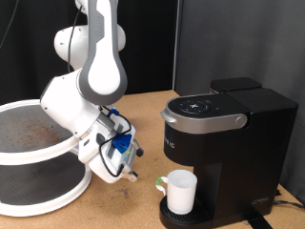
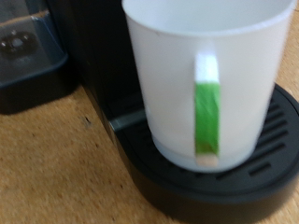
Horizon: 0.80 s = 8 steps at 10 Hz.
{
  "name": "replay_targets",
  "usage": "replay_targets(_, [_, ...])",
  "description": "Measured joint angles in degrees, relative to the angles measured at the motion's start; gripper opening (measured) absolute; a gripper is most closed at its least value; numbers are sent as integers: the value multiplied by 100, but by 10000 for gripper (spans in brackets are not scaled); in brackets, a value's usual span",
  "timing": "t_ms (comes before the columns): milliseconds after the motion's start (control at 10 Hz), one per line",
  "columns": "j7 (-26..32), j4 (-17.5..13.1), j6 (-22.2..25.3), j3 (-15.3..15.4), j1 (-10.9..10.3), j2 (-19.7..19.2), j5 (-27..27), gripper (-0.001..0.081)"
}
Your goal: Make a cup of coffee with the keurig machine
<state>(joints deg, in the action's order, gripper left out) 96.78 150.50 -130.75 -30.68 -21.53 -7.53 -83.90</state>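
Cup [image 1: 180,190] stands upright on the drip tray [image 1: 168,218] at the base of the keurig [image 1: 221,143], under its closed silver-rimmed lid; green handle [image 2: 207,119] faces the wrist camera. Gripper [image 1: 132,173] hangs low over the table [image 1: 133,205], just beside the cup on the exterior view's left, between the cup and the white rack [image 1: 38,157]; nothing visible between its fingers; cannot tell whether the jaws stand wide or narrow. Wrist view blurred, cup filling most of it, fingers not shown.
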Motion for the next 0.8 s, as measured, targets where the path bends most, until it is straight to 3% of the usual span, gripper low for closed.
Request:
replay_targets(500, [-357,249,811,-43,29,968,752,803])
replay_targets(800, [-571,399,1166,-92,152,1635,861,803])
